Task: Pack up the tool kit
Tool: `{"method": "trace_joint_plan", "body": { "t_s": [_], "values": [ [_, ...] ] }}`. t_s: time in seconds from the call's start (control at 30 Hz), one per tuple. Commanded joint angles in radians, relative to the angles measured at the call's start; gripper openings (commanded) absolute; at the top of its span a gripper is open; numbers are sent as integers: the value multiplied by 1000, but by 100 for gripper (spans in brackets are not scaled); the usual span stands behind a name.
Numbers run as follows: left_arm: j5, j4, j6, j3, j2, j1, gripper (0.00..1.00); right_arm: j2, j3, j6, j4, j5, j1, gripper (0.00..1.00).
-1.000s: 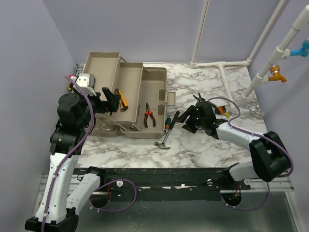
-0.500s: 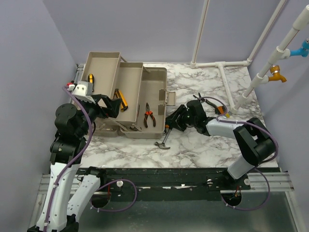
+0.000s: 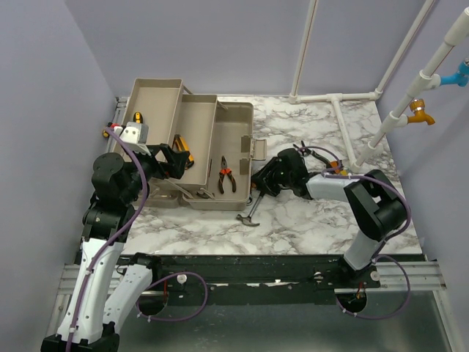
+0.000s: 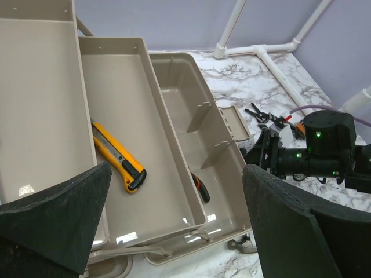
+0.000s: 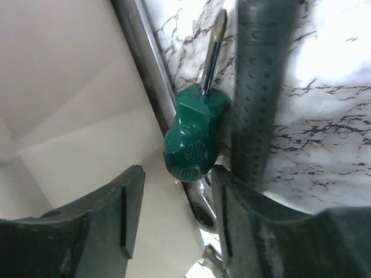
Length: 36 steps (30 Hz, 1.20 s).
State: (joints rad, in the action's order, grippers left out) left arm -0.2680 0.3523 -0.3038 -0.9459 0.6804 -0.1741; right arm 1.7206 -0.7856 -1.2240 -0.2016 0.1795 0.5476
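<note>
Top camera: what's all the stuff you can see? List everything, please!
Toolbox: one, beige, table's left, trays folded out.
Knife: one, yellow-black, middle tray.
Orange pliers: one, inside the box.
Silver tool: one, box's front edge; too small to name.
Screwdriver: one, green handle, table, beside the box's right side.
Hammer: one, dark handle, table, beside the screwdriver.
Black pliers: one, table, behind the right arm.
Pipes: several, white, back and right.
Fittings: two, orange and blue, on the right pipes.
Table: one, white marble.
Left arm: one, black-white, jaws open above the trays.
Right arm: one, black-white, jaws either side of the screwdriver's handle.
</note>
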Motion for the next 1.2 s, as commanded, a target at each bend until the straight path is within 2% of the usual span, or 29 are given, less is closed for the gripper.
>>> {"method": "trace_joint_plan", "body": {
  "t_s": [0.0, 0.1, 0.27, 0.4, 0.47, 0.5, 0.53, 0.6, 0.87, 0.97, 1.17],
  "values": [
    [-30, -28, -6, 4, -1, 2, 99, 49, -53, -36, 146, -123, 9, 62],
    [-28, -30, -6, 8, -1, 2, 98, 60, -62, -61, 159, -149, 9, 67],
    [-30, -30, -6, 11, 0, 1, 98, 82, -50, -122, 135, -207, 9, 64],
    [-32, -32, -6, 13, -1, 1, 98, 109, -63, -143, 140, -213, 9, 50],
    [-32, -30, -5, 15, -2, 1, 98, 89, -39, -148, 121, -224, 8, 35],
    [-31, -30, -4, 16, -3, 1, 99, 71, -25, -147, 114, -233, 8, 31],
    [-31, -30, -3, 18, -4, 1, 99, 42, -2, -140, 102, -245, 9, 25],
    [-33, -32, -3, 19, -4, 1, 98, -22, 45, -90, 55, -253, 8, 17],
    [-117, -38, -15, 3, 30, -1, 98, -338, 204, 95, -6, -305, 9, 17],
    [-163, -41, -24, -3, 49, -1, 98, -426, 233, 173, -23, -262, 9, 16],
    [-200, -37, -30, -4, 67, -2, 98, -569, 261, 321, -96, -143, 11, 9]
  ]
}}
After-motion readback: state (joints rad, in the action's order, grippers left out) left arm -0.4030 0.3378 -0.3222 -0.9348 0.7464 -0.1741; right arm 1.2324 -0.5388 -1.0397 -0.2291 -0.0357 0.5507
